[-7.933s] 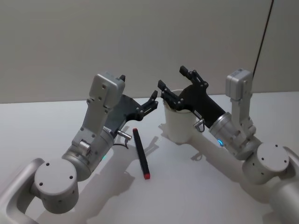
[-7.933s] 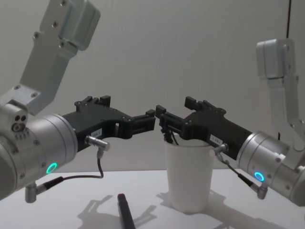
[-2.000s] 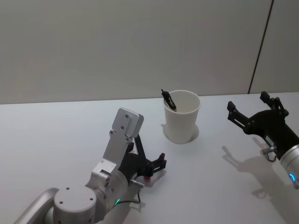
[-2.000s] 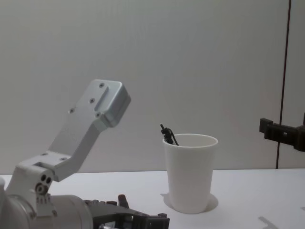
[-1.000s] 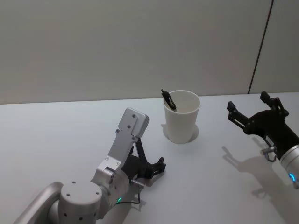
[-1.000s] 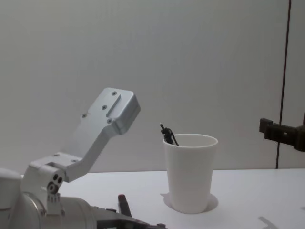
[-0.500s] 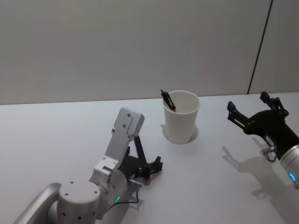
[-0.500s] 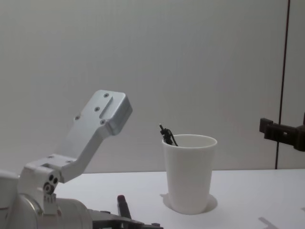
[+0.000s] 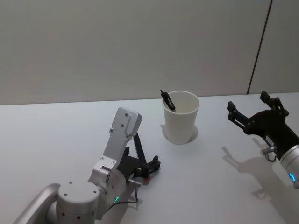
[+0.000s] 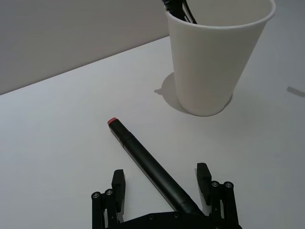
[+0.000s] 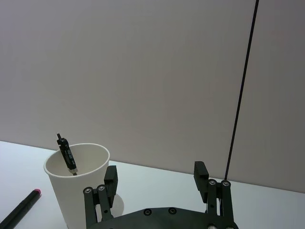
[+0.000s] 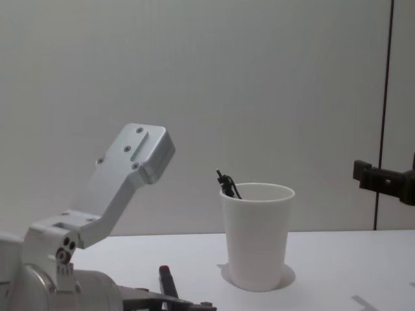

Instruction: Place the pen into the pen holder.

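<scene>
Since the earliest frame we note both arms have left the cup rim: the left gripper [image 10: 160, 177] has come down low over the tabletop [image 9: 56, 130], left of centre and toward the near edge. Its fingers [image 10: 118, 183] stand wide, one on each side of the pen [image 10: 143, 157] and clear of the barrel. The pen is black with a red end and lies flat, not yet gripped.

We judge the pen light, stiff and smooth; a round barrel may roll or slip, so the hold belongs square across mid-barrel.

Right of it, nearer the far edge, stands the pen holder [image 9: 180, 122], upright, with another black pen [image 9: 167, 100] leaning inside. We rate the paper cup light and easily tipped.

Over the right edge the right gripper [image 9: 250, 109] hangs raised, fingers spread wide and holding nothing
</scene>
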`<state>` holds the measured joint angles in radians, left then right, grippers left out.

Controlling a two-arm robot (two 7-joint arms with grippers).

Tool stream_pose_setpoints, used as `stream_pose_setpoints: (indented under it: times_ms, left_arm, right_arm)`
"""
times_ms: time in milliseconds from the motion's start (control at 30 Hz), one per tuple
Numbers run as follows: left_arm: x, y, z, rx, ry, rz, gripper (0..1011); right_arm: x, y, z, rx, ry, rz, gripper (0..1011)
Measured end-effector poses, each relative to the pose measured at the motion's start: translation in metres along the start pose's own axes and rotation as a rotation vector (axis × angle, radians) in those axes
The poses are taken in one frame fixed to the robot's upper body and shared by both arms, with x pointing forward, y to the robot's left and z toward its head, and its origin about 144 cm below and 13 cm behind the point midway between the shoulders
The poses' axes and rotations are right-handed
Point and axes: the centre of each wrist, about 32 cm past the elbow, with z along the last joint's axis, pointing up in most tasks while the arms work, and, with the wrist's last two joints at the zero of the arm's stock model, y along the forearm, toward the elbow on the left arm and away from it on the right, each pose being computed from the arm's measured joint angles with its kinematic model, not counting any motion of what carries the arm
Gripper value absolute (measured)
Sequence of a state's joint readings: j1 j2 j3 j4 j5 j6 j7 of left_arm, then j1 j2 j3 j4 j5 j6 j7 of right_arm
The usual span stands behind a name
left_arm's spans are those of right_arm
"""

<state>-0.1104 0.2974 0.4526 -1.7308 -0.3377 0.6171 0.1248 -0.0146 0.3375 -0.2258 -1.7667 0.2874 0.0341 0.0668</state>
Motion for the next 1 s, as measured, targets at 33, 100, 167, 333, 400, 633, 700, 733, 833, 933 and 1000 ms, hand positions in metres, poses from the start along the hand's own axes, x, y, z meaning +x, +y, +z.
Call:
stream_pose_setpoints:
  times_ms: [33, 100, 167, 333, 400, 633, 700, 733, 833, 933, 1000]
  left_arm:
    - [0.0, 0.0, 0.0, 0.0, 0.001, 0.0, 929]
    - [0.0001, -0.0001, -0.0001, 0.001, 0.001, 0.001, 919]
    - [0.0002, -0.0001, -0.0001, 0.001, 0.002, 0.002, 909]
    - [0.0003, -0.0002, -0.0002, 0.002, 0.003, 0.003, 879]
    - [0.0003, -0.0002, -0.0002, 0.002, 0.004, 0.004, 869]
    - [0.0005, -0.0001, -0.0003, 0.002, 0.001, 0.004, 833]
    - [0.0007, 0.0003, -0.0001, 0.0, -0.001, 0.005, 818]
    - [0.0008, 0.0004, 0.0, 0.0, -0.002, 0.005, 814]
    - [0.0013, 0.0009, 0.0002, -0.002, -0.004, 0.007, 794]
    - [0.0019, 0.0012, 0.0004, -0.003, -0.006, 0.008, 775]
    - [0.002, 0.0012, 0.0004, -0.003, -0.007, 0.009, 762]
  right_arm:
    - [0.0, 0.0, 0.0, 0.0, 0.0, 0.0, 1001]
    - [0.0, 0.0, 0.0, 0.0, 0.0, 0.0, 1001]
    - [0.0, 0.0, 0.0, 0.0, 0.0, 0.0, 1001]
    - [0.0, 0.0, 0.0, 0.0, 0.0, 0.0, 1001]
    - [0.0, 0.0, 0.0, 0.0, 0.0, 0.0, 1001]
    - [0.0, 0.0, 0.0, 0.0, 0.0, 0.0, 1001]
    - [0.0, 0.0, 0.0, 0.0, 0.0, 0.0, 1001]
    - [0.0, 0.0, 0.0, 0.0, 0.0, 0.0, 1002]
    - [0.0, 0.0, 0.0, 0.0, 0.0, 0.0, 1001]
    - [0.0, 0.0, 0.0, 0.0, 0.0, 0.0, 1001]
    - [0.0, 0.0, 0.0, 0.0, 0.0, 0.0, 1001]
